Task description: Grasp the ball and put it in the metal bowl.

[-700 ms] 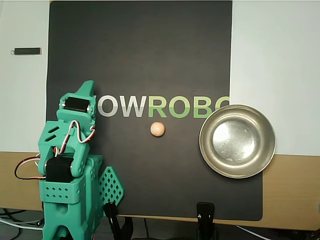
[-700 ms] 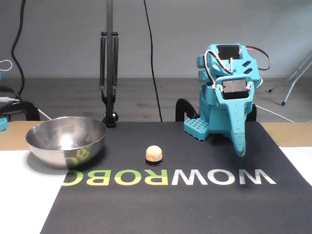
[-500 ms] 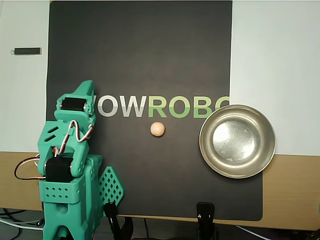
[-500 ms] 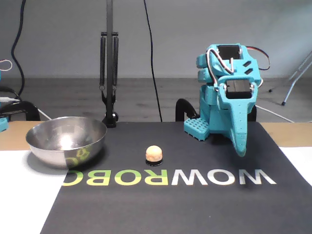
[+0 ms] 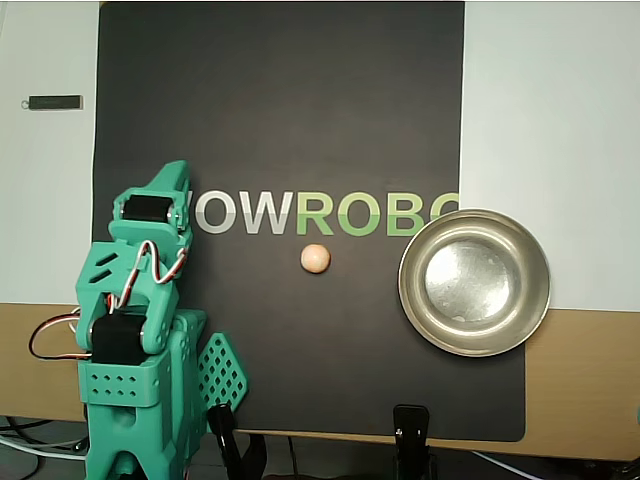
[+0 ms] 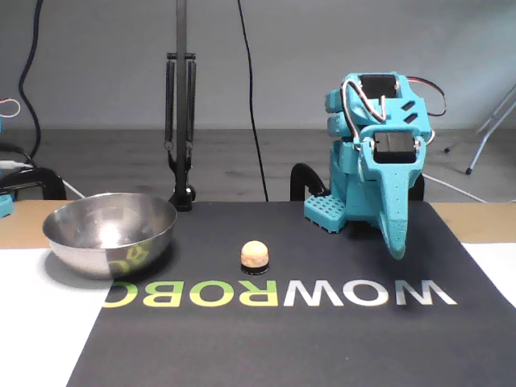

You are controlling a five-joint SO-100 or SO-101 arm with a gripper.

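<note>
The small tan ball point(image 5: 315, 258) point(image 6: 254, 254) rests on the black mat just below the printed lettering. The shiny metal bowl point(image 5: 474, 283) point(image 6: 110, 231) stands empty to the ball's right in the overhead view, at the mat's edge. My teal gripper point(image 5: 172, 178) point(image 6: 397, 248) is folded over the arm's base, far left of the ball in the overhead view. Its fingers lie together, pointing down at the mat, with nothing between them.
The black mat point(image 5: 280, 120) carries large white and green letters. A lamp clamp point(image 6: 181, 121) stands behind the bowl in the fixed view. A small dark bar point(image 5: 54, 102) lies on the white surface at upper left in the overhead view.
The gripper has shifted very slightly over the base. Ball and bowl have not moved.
</note>
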